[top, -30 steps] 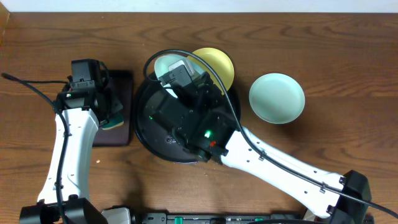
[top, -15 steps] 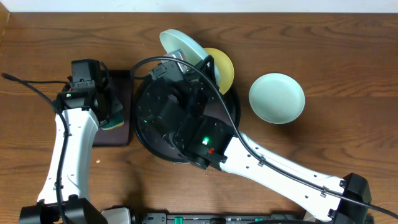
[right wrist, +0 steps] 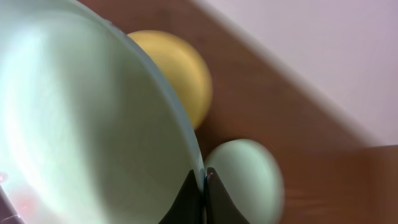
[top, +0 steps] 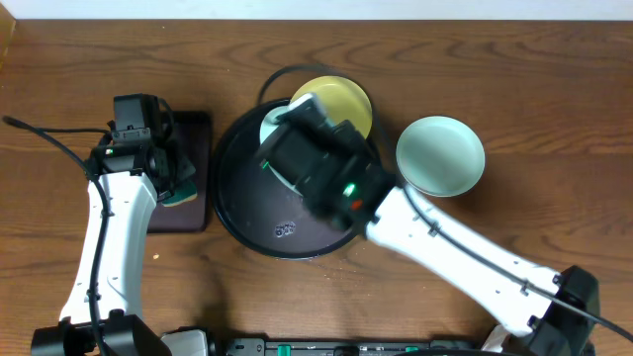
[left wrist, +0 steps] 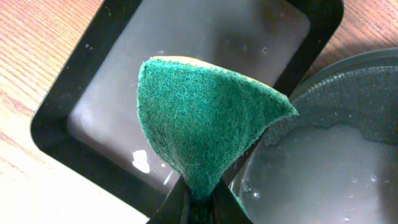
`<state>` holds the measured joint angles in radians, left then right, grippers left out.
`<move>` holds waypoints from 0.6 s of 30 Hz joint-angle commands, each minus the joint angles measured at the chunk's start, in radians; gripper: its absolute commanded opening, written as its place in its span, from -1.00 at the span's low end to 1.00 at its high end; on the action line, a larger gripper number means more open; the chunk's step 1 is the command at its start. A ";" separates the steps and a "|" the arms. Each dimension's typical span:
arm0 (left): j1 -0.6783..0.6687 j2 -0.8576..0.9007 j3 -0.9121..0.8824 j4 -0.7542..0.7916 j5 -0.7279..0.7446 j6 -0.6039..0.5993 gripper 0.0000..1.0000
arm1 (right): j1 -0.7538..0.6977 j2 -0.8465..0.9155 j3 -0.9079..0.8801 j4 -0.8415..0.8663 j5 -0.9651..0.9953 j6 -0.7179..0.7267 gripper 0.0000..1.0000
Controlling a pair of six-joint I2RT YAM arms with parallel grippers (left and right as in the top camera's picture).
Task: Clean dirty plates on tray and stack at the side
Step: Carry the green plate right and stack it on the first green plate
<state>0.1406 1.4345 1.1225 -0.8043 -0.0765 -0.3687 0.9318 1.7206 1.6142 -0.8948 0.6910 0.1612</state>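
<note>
Plates, three in my views.

Item one, pale mint plate (right wrist: 81, 112): nearest to my right claw (right wrist: 202, 186), whose two fingers are pinched closed on its rim. I hold it over the far part of the round black tray (top: 242, 213). From above it is mostly hidden under the arm.

Item two, pale yellow plate (top: 344, 99): just beyond the held one, at the tray's far edge. I cannot tell whether it rests on the rim.

Item three, second mint plate (top: 440, 155): on the wooden table (top: 554, 119), just right of the round tray and not on it.

Item four, green sponge (left wrist: 199, 124): clamped at its lower tip by my left claw (left wrist: 196, 202), fingers closed on it, above the rectangular black tray (left wrist: 124, 81). Wet film lies on that tray's floor and on the round tray beside it.
</note>
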 commanded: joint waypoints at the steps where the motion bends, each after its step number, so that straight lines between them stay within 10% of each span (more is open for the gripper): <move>1: 0.005 0.001 0.011 0.000 -0.002 0.009 -0.85 | -0.096 -0.017 0.008 0.009 -0.430 0.096 -0.98; 11: 0.005 0.001 0.011 -0.010 -0.002 0.010 -0.85 | -0.449 -0.032 0.010 0.043 -1.104 0.089 -0.98; 18: 0.005 0.001 0.011 -0.010 -0.002 0.010 -0.85 | -0.721 -0.032 0.010 -0.035 -1.185 0.087 -0.98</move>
<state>0.1406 1.4345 1.1225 -0.8116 -0.0765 -0.3683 0.3023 1.7206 1.6142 -0.9062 -0.3958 0.2333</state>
